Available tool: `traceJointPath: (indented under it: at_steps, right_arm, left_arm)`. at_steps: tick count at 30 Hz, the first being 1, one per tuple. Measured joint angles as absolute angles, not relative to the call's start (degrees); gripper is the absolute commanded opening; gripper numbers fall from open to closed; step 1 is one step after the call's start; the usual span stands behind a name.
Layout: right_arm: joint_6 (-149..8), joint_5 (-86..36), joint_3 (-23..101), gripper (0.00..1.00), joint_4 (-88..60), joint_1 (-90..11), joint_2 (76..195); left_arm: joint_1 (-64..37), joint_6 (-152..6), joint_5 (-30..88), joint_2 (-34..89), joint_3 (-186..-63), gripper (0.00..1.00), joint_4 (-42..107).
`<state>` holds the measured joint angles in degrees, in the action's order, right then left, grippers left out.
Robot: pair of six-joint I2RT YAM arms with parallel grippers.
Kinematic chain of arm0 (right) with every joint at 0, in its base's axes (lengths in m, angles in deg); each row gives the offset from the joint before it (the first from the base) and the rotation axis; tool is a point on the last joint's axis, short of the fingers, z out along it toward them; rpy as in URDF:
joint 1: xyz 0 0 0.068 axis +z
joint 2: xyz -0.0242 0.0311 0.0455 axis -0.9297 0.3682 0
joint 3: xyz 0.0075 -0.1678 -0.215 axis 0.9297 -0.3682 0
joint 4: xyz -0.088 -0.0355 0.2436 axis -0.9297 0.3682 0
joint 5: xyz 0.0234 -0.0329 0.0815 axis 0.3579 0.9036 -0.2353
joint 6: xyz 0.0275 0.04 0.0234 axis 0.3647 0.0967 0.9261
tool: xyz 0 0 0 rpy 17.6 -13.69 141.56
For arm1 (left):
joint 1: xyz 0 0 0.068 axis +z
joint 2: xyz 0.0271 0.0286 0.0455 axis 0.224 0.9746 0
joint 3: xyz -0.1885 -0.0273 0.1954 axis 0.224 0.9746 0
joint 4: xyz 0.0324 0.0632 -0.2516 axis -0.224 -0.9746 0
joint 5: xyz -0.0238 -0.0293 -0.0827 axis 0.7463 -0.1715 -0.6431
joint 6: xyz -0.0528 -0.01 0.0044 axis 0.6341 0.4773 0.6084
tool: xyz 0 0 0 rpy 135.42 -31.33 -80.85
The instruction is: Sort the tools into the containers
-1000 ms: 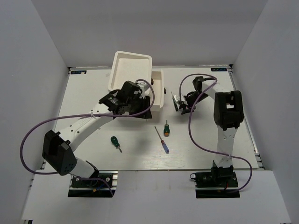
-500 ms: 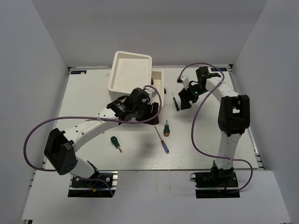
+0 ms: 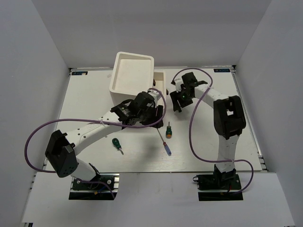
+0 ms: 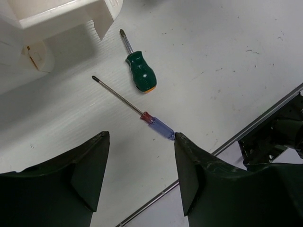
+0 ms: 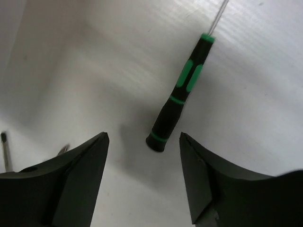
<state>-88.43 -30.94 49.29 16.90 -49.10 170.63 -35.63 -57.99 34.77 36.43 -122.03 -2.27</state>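
My left gripper is open and empty, hovering over the thin blue-handled screwdriver, whose handle end lies at my right fingertip. A stubby green-handled screwdriver lies just beyond it; both show in the top view, blue and green. A second green stubby screwdriver lies nearer my left arm. My right gripper is open and empty above the thin dark-handled screwdriver, which lies flat just ahead of the jaws. The white drawers stand at the back. No pliers are in view.
A smaller white drawer sits beside the big one, its corner in the left wrist view. The table's metal front rail and an arm base lie past the blue screwdriver. Purple cables loop off both arms.
My left gripper has moved slightly right and toward the front, near the blue and green screwdrivers. My right gripper has moved back and left over the dark-handled screwdriver.
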Motion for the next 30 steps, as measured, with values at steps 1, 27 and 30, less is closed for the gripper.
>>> traceJointPath:
  at_steps: [1,27,30]
  right_arm:
    - [-87.75,-29.39,49.29,0.62,15.85,-48.73,171.08]
    - [-73.52,-32.43,58.42,0.0,15.45,-52.84,166.04]
    - [-68.54,-36.63,63.04,0.0,15.0,-53.32,163.87]
  left_arm:
    - [-35.85,-57.88,35.1,36.4,-121.94,0.68,-2.27]
    - [-38.6,-55.81,37.33,35.62,-110.38,0.59,2.01]
    - [-38.65,-55.37,37.29,34.83,-109.85,0.59,2.49]
